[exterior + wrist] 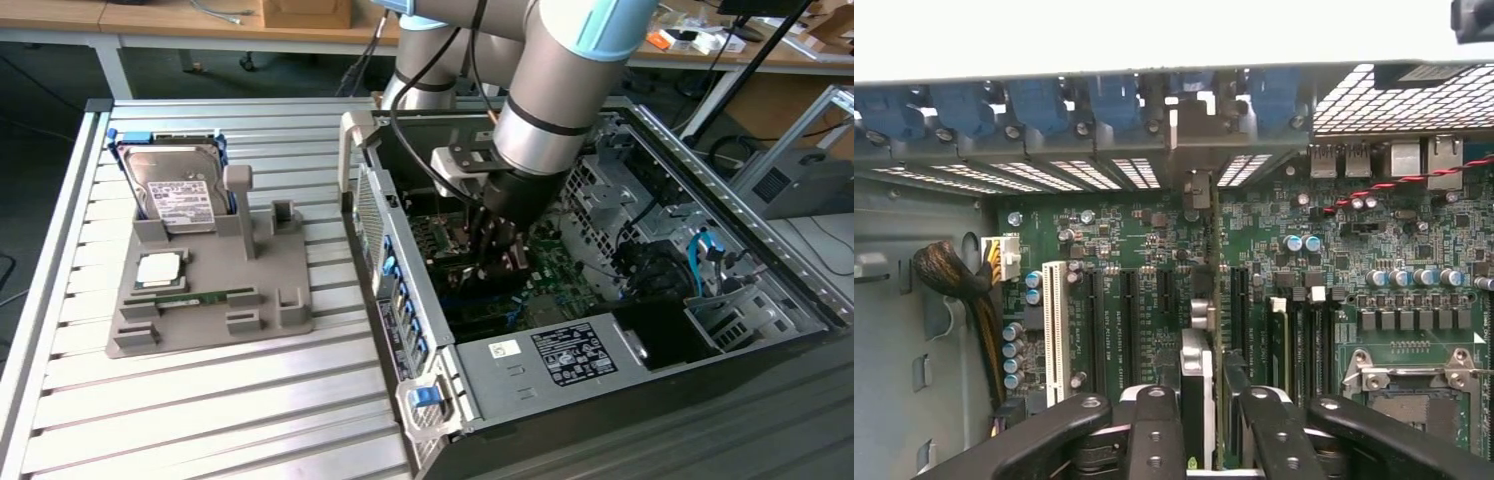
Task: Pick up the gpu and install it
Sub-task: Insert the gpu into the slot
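Note:
Inside the open computer case (400,230), my gripper (497,240) reaches down to the motherboard (567,270). In the wrist view the gripper (1209,435) is shut on the gpu (1201,330), a thin dark card seen edge-on between the black fingers (1154,430). The card stands upright over the black expansion slots and runs toward the case's rear wall. Its silver bracket (1192,135) lies against the slot openings there. How deep the card sits in the slot is hidden.
A grey holder (274,300) on the slatted table at the exterior view's left carries a hard drive (180,195), a processor (160,268) and a green memory stick (200,298). Near the card are a white slot (1056,320), orange-black cables (954,280), blue clips (1034,105) and the processor socket (1409,400).

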Available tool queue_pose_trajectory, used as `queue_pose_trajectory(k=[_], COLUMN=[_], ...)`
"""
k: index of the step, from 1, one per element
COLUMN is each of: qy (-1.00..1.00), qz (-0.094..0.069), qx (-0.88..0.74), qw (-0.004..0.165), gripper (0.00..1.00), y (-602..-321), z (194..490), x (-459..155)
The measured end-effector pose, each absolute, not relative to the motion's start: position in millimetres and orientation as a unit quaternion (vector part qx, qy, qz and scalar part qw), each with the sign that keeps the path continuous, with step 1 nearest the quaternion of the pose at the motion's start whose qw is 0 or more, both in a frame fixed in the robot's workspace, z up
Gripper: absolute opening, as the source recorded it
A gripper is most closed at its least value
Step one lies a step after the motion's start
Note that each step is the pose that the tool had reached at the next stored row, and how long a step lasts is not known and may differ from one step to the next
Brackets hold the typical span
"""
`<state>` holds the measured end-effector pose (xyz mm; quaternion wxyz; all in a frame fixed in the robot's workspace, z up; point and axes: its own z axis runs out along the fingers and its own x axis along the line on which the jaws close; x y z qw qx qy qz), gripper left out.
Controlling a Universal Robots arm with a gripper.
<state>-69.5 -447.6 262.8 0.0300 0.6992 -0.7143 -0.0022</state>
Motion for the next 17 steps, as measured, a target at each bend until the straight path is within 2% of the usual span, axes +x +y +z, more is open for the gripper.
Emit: queue_pose_trajectory(k=[17], qy=[-0.714], qz=[-0.002], qx=[0.699], qw=[0.032], gripper=[0.27], y=[-446.9], z=[260.2], x=[-68.8])
